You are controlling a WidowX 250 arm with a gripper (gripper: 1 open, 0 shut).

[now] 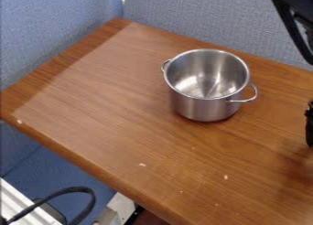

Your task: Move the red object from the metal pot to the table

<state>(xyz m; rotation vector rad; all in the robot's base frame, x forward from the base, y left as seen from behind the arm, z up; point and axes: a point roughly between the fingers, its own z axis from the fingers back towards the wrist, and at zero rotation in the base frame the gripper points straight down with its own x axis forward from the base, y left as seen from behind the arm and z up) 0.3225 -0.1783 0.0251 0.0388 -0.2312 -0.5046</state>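
Steel pot (210, 83) looks empty; my released pincer (308, 124) at three o'clock risks clipping its handle (246, 96) while searching.

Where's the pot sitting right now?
The pot stands upright on the table, toward its far right part near the blue wall, with the gripper off to its right at the picture's edge.

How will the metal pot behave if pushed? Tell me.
The metal pot looks stiff and probably light: thin steel, apparently empty. Wide and squat, it should slide on the smooth table rather than tip. Its shiny walls may be slippery.
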